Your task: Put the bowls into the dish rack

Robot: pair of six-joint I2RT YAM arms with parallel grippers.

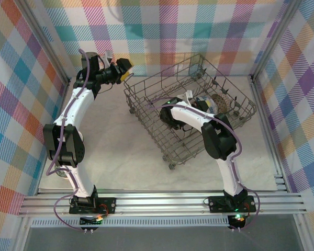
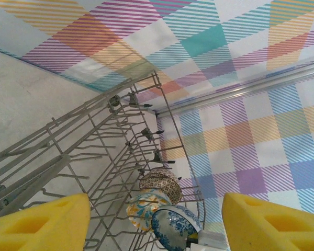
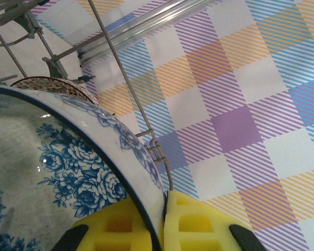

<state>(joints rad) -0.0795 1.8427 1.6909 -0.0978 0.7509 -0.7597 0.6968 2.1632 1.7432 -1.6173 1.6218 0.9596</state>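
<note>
- Dish rack (image 1: pixel 146 112): is being kept skewed on the worktop (image 1: pixel 110 151), with its tines pointing up so that bowls can be stood on edge between them.
- Right pincer (image 3: pixel 159 225): is being held clenched on the rim of the blue-and-white bowl (image 3: pixel 52 172). One pad is being pressed inside the wall and one outside, so the bowl is being carried on edge, ready for a tine slot.
- Blue-and-white bowl: is being positioned inside the rack near its right end, just beside the floral bowl (image 2: pixel 146 206). Its underside is hidden, so whether the wires are already bearing it cannot be told.
- Floral bowl and brown-patterned bowl (image 2: pixel 159 185): are being stored on edge in one row within the rack, apparently propped by the tines.
- Left pincer (image 1: pixel 125 69): is being held released and empty above the worktop, beside the rack's far left corner, probably so that the right arm is being left room.
- Step in hand, as judged: the blue-and-white bowl is being set down next in the row, with release not yet made.
</note>
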